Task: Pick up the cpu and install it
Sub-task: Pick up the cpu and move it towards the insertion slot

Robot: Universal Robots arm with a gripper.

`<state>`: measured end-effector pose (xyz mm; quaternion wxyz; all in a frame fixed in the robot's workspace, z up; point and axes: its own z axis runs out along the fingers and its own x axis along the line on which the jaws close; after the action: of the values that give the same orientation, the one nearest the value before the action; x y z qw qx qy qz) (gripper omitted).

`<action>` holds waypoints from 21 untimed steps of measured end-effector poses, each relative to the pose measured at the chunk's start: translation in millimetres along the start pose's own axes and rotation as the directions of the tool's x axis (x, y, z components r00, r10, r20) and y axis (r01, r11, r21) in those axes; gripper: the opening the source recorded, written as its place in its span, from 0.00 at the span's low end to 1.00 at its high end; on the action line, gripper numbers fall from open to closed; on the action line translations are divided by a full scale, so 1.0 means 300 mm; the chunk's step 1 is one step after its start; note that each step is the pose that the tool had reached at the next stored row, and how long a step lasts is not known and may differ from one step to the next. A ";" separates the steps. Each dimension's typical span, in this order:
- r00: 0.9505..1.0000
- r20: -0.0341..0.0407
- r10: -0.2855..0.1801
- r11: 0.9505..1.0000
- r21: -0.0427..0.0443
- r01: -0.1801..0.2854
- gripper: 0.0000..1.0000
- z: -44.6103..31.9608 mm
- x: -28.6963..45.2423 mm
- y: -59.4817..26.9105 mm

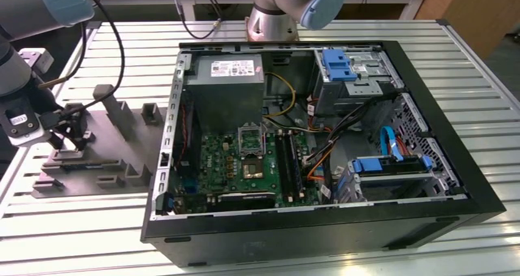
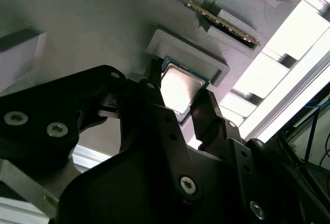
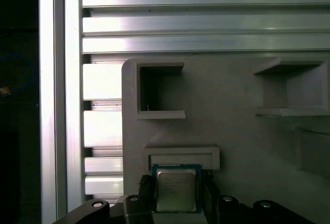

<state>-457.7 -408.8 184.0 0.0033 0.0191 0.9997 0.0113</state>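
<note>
Ribbed aluminium slats make up the silvery desk (image 1: 73, 239) you see in the exterior view. On it lies an open black metal computer case (image 1: 479, 184) holding a green circuit board (image 1: 243, 160) and a grey boxy power supply (image 1: 231, 87). At the exterior view's left sits a matt grey-purple plastic tray (image 1: 106, 166) with raised blocks. Your arm's black gripper (image 1: 72, 130) is down over it, well apart from the case.

In the second wrist view, the small flat square cpu with a pale silvery metal top (image 2: 180, 86) glares bright against the dull tray (image 2: 77, 38). It lies flat in a shallow pocket, backed by a low stepped plastic frame (image 2: 206, 62). The gripper (image 2: 180, 99) straddles it, and the black angular fingers (image 2: 154, 98) sit beside two opposite edges.

In the first wrist view, slats of the desk (image 3: 206, 23) run behind the tray (image 3: 232, 110), whose square recesses cast hard shadows. The cpu (image 3: 176, 189) shows a smooth rounded-corner metal lid on a thin green border. It is nearly square, with no clear long axis. Its lid faces up at the camera and its edges run parallel to the pocket walls. The fingers (image 3: 146, 192) are closing toward its two side edges while it rests in the pocket.
</note>
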 end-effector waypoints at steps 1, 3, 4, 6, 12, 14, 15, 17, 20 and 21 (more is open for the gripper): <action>1.000 0.000 0.000 1.000 0.000 0.000 0.49 0.000 0.000 0.000; 1.000 0.000 0.000 1.000 0.000 0.000 0.49 0.000 0.000 0.000; 1.000 0.000 0.000 1.000 0.000 0.000 0.49 0.000 0.000 0.000; 1.000 0.000 0.000 1.000 0.000 0.000 0.49 0.000 0.000 0.000; 1.000 0.000 0.000 1.000 0.000 0.000 0.47 -0.007 0.000 0.000; 1.000 0.000 0.000 1.000 0.000 0.000 0.47 -0.016 0.000 0.000; 1.000 0.000 0.000 1.000 0.000 0.000 0.47 -0.021 0.000 0.000; 1.000 0.000 0.000 1.000 0.000 0.000 0.47 -0.030 0.000 0.001; 1.000 0.000 0.000 1.000 0.000 0.000 0.47 -0.043 0.000 0.001; 1.000 0.000 0.000 1.000 0.000 0.000 0.47 -0.048 0.000 0.001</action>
<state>-457.7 -408.7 198.4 0.0032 0.0191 0.9998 0.0111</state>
